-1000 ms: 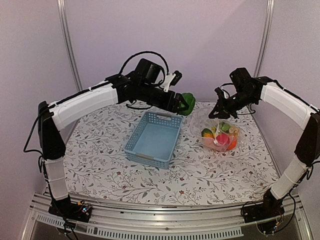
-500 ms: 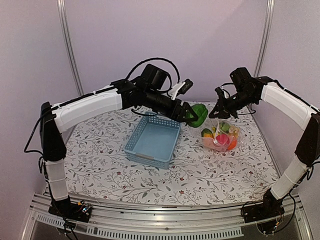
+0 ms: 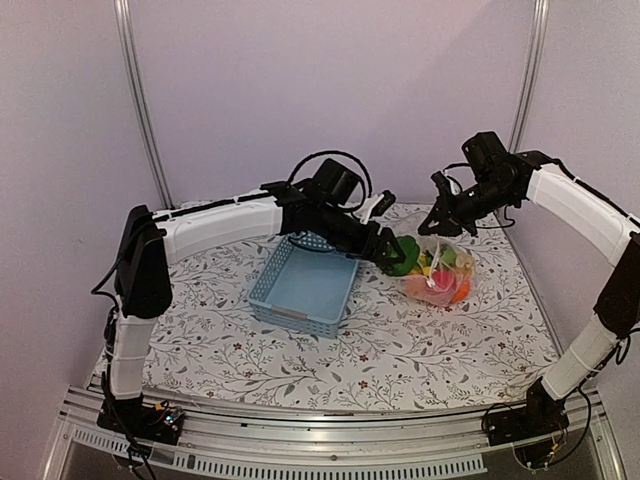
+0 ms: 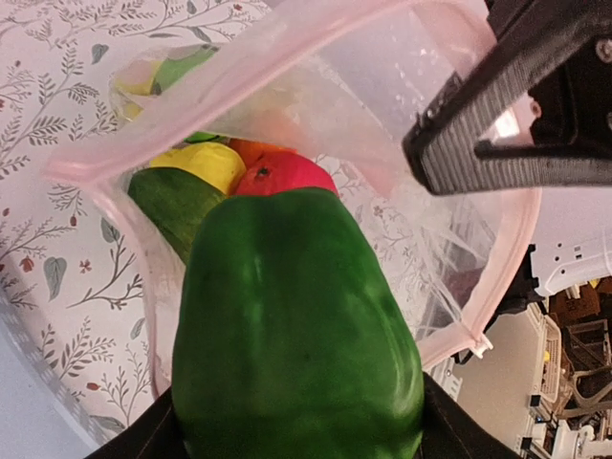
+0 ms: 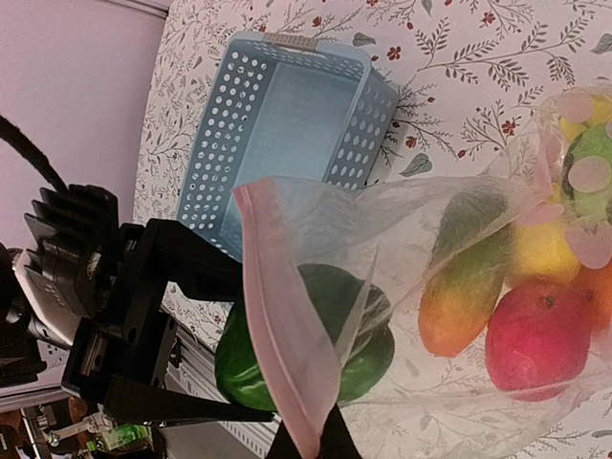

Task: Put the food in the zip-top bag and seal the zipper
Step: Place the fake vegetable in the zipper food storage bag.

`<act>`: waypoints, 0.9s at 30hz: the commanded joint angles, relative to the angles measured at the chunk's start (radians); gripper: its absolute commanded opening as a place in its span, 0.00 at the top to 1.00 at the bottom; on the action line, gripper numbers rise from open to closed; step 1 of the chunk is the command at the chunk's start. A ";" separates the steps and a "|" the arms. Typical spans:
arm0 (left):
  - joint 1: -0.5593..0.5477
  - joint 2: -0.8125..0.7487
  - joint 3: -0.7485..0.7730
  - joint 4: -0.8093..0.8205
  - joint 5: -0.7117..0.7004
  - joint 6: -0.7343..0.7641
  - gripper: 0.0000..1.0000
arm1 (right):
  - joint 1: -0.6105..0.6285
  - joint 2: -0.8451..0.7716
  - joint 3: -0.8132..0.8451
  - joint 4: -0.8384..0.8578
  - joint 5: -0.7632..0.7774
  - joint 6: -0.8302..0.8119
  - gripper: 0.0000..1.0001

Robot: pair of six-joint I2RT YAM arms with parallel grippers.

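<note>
L hand (image 3: 388,250) part-open, gripping green pepper (image 3: 404,258) at mouth of zip-top bag (image 3: 445,275), far right on bench (image 3: 400,350). R hand (image 3: 440,222) pinched shut on zipper (image 5: 277,325), holding mouth up. Mango (image 5: 467,277), red apple (image 5: 538,335) inside bag. Floral-print cover on bench; blue lattice basket (image 3: 305,285) just left of bag. Pale lilac walls, metal posts (image 3: 140,100) far side, aluminium rail (image 3: 300,440) near edge.

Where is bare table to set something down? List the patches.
Free: table in front of the basket, and left of it. The basket holds nothing. Crowded: far right, around the bag and pepper.
</note>
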 commanded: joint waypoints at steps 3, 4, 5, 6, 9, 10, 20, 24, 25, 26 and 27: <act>-0.006 0.074 0.103 0.051 -0.019 -0.125 0.44 | 0.030 -0.036 -0.008 -0.003 0.002 0.014 1.00; -0.007 0.088 0.118 0.054 -0.021 -0.144 0.43 | 0.032 -0.036 -0.011 -0.002 0.002 0.016 1.00; -0.007 0.104 0.132 0.056 -0.022 -0.165 0.42 | 0.034 -0.038 -0.013 0.000 0.002 0.017 1.00; -0.008 0.118 0.148 0.058 -0.022 -0.181 0.41 | 0.035 -0.037 -0.013 0.001 0.002 0.019 1.00; -0.008 0.151 0.190 0.061 -0.024 -0.221 0.37 | 0.036 -0.039 -0.012 0.004 0.002 0.021 1.00; -0.009 0.159 0.198 0.061 -0.029 -0.233 0.36 | 0.036 -0.040 -0.012 0.005 0.002 0.022 1.00; -0.006 0.127 0.217 0.065 -0.063 -0.256 0.00 | 0.036 -0.041 -0.019 0.015 -0.004 0.025 1.00; 0.004 0.027 0.206 0.067 -0.093 -0.189 0.00 | 0.036 -0.037 -0.018 0.014 -0.006 0.017 1.00; 0.006 -0.005 0.191 0.069 -0.107 -0.150 0.00 | 0.036 -0.035 -0.013 0.012 -0.008 0.014 1.00; 0.007 -0.044 0.168 0.075 -0.121 -0.115 0.00 | 0.037 -0.033 -0.006 0.009 -0.010 0.013 1.00; 0.006 -0.083 0.135 0.086 -0.137 -0.072 0.00 | 0.036 -0.028 0.002 0.004 -0.010 0.007 1.00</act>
